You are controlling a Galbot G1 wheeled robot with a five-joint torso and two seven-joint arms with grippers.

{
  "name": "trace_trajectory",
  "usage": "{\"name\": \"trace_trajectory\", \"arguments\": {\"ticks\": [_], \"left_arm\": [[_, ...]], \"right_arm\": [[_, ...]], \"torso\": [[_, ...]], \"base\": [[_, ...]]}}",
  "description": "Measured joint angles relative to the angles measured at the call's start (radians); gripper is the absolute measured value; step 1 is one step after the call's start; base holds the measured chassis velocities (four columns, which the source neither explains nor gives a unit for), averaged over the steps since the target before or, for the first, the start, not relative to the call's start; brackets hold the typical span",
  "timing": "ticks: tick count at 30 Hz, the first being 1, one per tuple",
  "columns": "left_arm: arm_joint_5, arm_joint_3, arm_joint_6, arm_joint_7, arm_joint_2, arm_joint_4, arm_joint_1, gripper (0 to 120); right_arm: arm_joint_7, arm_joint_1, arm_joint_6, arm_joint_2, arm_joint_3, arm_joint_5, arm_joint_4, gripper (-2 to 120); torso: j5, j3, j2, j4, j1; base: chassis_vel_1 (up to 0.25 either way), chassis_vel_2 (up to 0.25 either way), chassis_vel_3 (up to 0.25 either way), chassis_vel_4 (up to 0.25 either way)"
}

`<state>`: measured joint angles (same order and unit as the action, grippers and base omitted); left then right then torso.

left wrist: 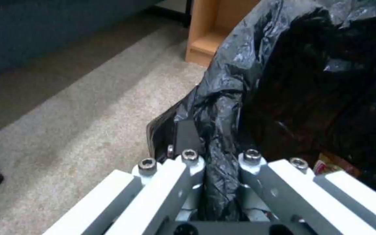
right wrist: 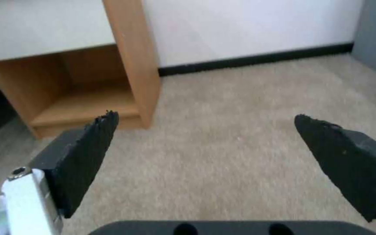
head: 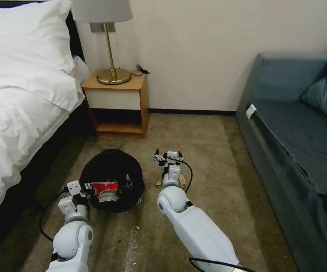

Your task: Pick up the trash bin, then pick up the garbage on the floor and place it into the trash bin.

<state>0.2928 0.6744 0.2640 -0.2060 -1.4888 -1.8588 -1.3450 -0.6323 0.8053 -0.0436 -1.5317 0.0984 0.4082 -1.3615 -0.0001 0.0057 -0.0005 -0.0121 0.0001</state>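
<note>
Seen from above: round trash bin lined with crinkly black plastic bag (head: 112, 179) on tan carpet, red snack packet (head: 104, 190) inside. Left pincer (head: 87, 190) clamped on near rim. Right pincer (head: 168, 157) spread above crumpled tan paper bag (head: 158, 182).

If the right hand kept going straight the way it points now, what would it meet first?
Probably nothing soon: the right hand, open, points over bare carpet towards the wall, passing just beside the nightstand. Depth is hard to judge.

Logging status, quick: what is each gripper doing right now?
Left gripper: shut on the trash bin rim.
Right gripper: open, holding nothing, above the carpet.
</note>
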Motion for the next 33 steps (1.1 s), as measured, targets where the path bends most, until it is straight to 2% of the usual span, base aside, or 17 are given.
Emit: {"name": "trace_trajectory", "arguments": {"ticks": [8,21,27,28,30,31,33], "left_arm": [[-0.001,0.001,0.001,-0.001,-0.005,-0.008,-0.008,3],[-0.007,0.003,0.002,-0.003,-0.008,-0.015,-0.017,3],[-0.013,-0.006,0.002,-0.004,-0.011,-0.018,-0.017,3],[-0.014,-0.006,0.002,-0.004,-0.011,-0.020,-0.019,3],[-0.014,-0.005,0.002,-0.005,-0.011,-0.021,-0.019,3],[-0.015,-0.003,0.002,-0.006,-0.012,-0.023,-0.020,3],[-0.015,-0.003,0.003,-0.006,-0.012,-0.025,-0.020,3]], "right_arm": [[0.000,-0.010,-0.011,-0.066,-0.068,0.097,0.066,100],[-0.002,-0.015,-0.011,-0.078,-0.214,0.145,0.174,100],[0.051,0.006,-0.008,-0.077,-0.161,0.076,0.201,100],[0.072,0.014,0.002,-0.063,-0.109,0.041,0.218,100],[0.075,0.018,0.004,-0.050,-0.092,0.032,0.226,100],[0.082,0.031,0.006,-0.016,-0.050,0.007,0.247,100],[0.089,0.038,0.009,0.002,-0.027,-0.017,0.259,100]], "torso": [[0.0000,0.000,0.000,0.0001,0.000],[-0.0001,0.000,0.000,0.0000,0.000],[-0.0002,0.000,0.000,-0.0001,0.000],[0.0003,0.000,0.000,0.0005,0.000],[0.0003,0.000,0.000,0.0005,0.000],[-0.0001,0.000,0.000,0.0001,0.000],[0.0002,0.000,0.000,0.0000,0.000]], "base": [[0.000,0.000,0.000,0.000],[0.000,0.000,0.000,0.000],[0.000,0.000,0.000,0.000],[0.000,0.000,0.000,0.000],[0.000,0.000,0.000,0.000],[0.000,0.000,0.000,0.000],[0.000,0.000,0.000,0.000]]}}
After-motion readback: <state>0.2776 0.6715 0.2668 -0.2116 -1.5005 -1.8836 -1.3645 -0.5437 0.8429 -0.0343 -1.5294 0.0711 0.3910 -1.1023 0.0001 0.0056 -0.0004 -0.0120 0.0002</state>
